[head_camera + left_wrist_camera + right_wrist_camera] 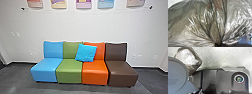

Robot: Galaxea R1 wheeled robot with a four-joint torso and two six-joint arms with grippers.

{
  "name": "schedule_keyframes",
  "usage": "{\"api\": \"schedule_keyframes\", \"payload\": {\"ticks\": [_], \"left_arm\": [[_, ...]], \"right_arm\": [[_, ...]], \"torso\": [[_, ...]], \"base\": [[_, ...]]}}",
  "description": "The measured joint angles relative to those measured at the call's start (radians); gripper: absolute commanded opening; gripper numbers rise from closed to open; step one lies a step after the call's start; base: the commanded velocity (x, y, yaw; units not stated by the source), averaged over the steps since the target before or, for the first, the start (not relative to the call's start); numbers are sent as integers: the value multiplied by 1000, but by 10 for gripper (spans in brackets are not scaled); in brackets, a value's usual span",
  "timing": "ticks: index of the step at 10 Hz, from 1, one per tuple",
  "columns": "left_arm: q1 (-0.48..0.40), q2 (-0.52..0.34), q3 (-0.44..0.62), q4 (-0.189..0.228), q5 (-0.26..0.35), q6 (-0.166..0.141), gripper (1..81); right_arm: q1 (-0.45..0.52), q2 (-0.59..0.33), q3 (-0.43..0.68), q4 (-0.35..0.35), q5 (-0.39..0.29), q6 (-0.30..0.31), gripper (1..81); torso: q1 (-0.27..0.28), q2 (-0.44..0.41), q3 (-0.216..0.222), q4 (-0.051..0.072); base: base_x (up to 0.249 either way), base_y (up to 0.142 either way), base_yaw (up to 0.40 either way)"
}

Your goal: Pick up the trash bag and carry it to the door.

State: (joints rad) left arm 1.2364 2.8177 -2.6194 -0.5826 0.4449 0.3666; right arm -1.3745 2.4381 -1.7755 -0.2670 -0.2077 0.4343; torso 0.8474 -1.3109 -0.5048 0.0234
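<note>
On the robot's left, the left gripper is apparently gripping the trash bag by its gathered neck: the folds are drawing tightly into one point, which is probably keeping the mouth closed for the trip to the door. Ahead, a blue seat, a green seat, an orange seat and a brown seat are standing side by side, forming one couch against the wall. A turquoise cushion is leaning tilted on the green and orange backrests, which are propping it up. On the robot's right, I cannot tell whether the right gripper is opening, closing or holding anything. As for contents, the bag's thin, shiny film is showing brownish and reddish patches that I cannot identify, while the right wrist view is showing a crumpled white mass inside a dark edge, possibly part of the same bag.
</note>
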Motion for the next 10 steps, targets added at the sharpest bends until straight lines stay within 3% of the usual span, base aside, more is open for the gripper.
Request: {"api": "schedule_keyframes", "payload": {"ticks": [2, 4, 8, 10], "left_arm": [[12, 3, -1, 0, -1, 73, 10], [50, 16, -2, 0, 0, 106, 10], [97, 51, -6, 0, -1, 134, 10], [115, 58, -11, 0, -6, 135, 10]], "right_arm": [[-2, 3, -24, -6, 3, 0, 811], [-8, 11, -39, -8, 2, 0, 811], [-36, 82, -125, -20, 3, -8, 811], [-48, 99, -151, -22, 5, -12, 811]], "torso": [[-46, 71, 0, 0], [-82, 127, 20, 0], [-171, 263, 150, 0], [-207, 315, 180, 0]], "base": [[0, 0, 0], [0, 0, 0], [0, 0, 0], [0, 0, 0]]}}
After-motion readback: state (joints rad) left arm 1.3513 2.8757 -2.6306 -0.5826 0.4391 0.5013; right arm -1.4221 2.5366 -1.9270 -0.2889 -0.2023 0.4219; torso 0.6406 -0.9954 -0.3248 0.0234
